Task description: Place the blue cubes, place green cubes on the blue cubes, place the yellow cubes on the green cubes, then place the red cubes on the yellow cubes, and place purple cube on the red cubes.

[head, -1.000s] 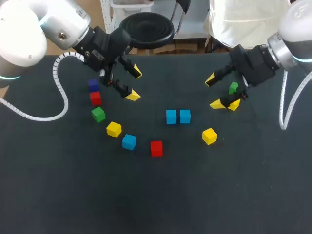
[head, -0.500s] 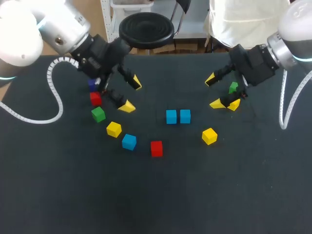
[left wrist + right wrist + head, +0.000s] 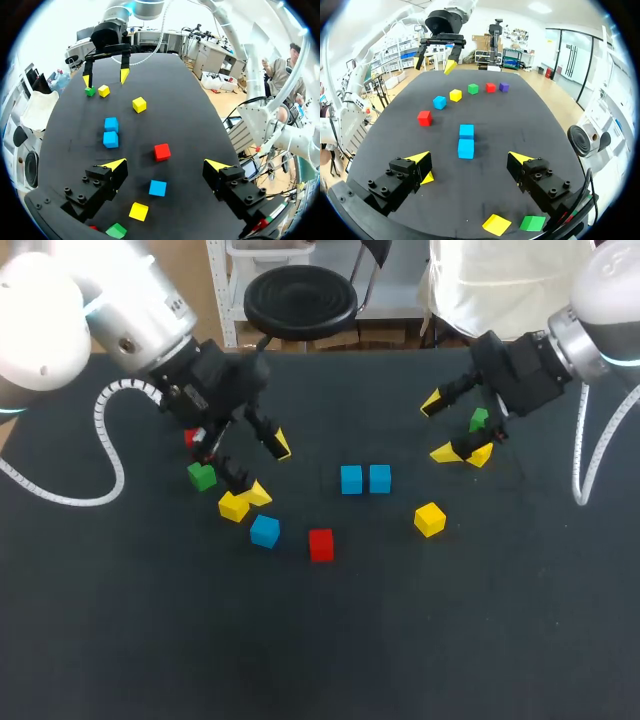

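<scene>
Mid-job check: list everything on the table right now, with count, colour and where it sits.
blue cubes: 3, blue, two side by side mid-table, one left of the near red cube
green cubes: 2, green, one at the left, one at the far right
yellow cubes: 3, yellow, one between left green and blue, one alone at the right, one beside the right green
red cubes: 2, red, one near the middle, one at the left, partly hidden
purple cube: 1, purple, row's end past that red
table: 1, black
left gripper: fingers open, empty, over the left cubes
right gripper: fingers open, empty
</scene>
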